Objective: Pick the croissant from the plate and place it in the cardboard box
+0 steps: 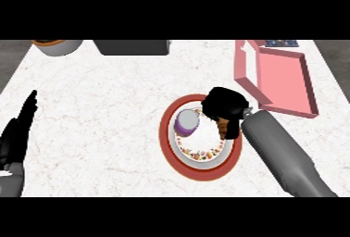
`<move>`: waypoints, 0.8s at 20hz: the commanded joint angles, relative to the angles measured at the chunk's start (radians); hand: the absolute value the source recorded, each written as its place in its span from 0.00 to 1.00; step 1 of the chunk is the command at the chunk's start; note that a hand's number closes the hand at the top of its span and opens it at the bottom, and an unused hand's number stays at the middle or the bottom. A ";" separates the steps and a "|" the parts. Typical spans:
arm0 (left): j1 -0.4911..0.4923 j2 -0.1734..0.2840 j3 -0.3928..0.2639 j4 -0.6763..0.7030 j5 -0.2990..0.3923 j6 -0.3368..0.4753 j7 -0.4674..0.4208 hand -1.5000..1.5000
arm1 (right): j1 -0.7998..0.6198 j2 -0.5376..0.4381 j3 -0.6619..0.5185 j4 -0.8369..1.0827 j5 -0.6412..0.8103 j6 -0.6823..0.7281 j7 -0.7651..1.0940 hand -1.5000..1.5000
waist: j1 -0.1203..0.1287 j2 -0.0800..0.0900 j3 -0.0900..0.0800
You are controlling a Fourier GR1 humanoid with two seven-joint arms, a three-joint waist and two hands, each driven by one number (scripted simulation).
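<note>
The fingers (231,128) of the right hand (226,107) were curled down around the croissant (223,129), a small brown pastry of which only a sliver showed beneath the black hand. The croissant was at the right side of the plate (198,167), and whether it was touching the plate or just above it could not be told. The right hand's grey forearm (280,152) ran back from the wrist to the lower right.

The plate was round, with a wide red rim and a white middle ringed by a band of small flowers. On its left half, just beside the hand, stood a small purple cup (186,121) with a pale top.

Beyond the plate, to the upper right and apart from it, lay the cardboard box (282,81). It was pink, shallow and open, with its lid tilted up along the left side.

Everything rested on a white marbled desk (103,115). At the far edge, top left, part of a grey bowl (58,46) showed, with something brown inside. Next to it was a dark grey block (131,46), cut off by the edge of the view.

The left hand (21,127) was at the far left edge, well apart from the plate, open with its fingers straight and pointing up, resting and holding nothing.
</note>
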 commanded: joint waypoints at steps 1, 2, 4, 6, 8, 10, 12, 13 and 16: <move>0.020 0.010 0.019 -0.013 0.011 0.001 -0.010 0.50 | 0.007 -0.263 -0.216 0.053 -0.151 -0.047 -0.163 1.00 | -0.025 0.017 0.009; 0.010 0.008 0.023 -0.007 0.005 0.013 -0.003 0.50 | 0.015 -0.305 -0.251 0.082 -0.177 -0.035 -0.184 1.00 | -0.043 0.028 0.011; 0.021 0.005 0.032 -0.003 0.010 0.019 -0.007 0.50 | 0.016 -0.390 -0.325 0.118 -0.236 -0.024 -0.242 1.00 | -0.052 0.035 0.014; 0.007 0.008 0.027 -0.012 0.016 0.007 -0.010 0.50 | -0.011 -0.477 -0.405 0.159 -0.292 -0.028 -0.310 1.00 | -0.033 0.039 0.015; 0.012 0.011 0.025 -0.017 0.021 -0.004 -0.015 0.50 | -0.021 -0.545 -0.477 0.207 -0.354 -0.026 -0.388 1.00 | -0.006 0.040 0.016; -0.004 0.007 0.013 -0.023 0.020 -0.011 -0.015 0.50 | -0.046 -0.592 -0.543 0.253 -0.418 -0.006 -0.462 1.00 | 0.007 0.042 0.016; 0.009 -0.005 0.000 -0.028 0.015 -0.010 -0.030 0.50 | -0.062 -0.634 -0.606 0.286 -0.485 0.010 -0.544 1.00 | 0.020 0.038 0.016; -0.009 -0.003 0.005 -0.013 0.021 -0.014 -0.012 0.50 | -0.070 -0.644 -0.626 0.293 -0.515 0.013 -0.591 1.00 | 0.016 0.040 0.016; -0.007 0.013 0.007 -0.026 0.012 -0.016 -0.016 0.50 | -0.064 -0.687 -0.658 0.328 -0.574 0.046 -0.693 1.00 | 0.033 0.034 0.016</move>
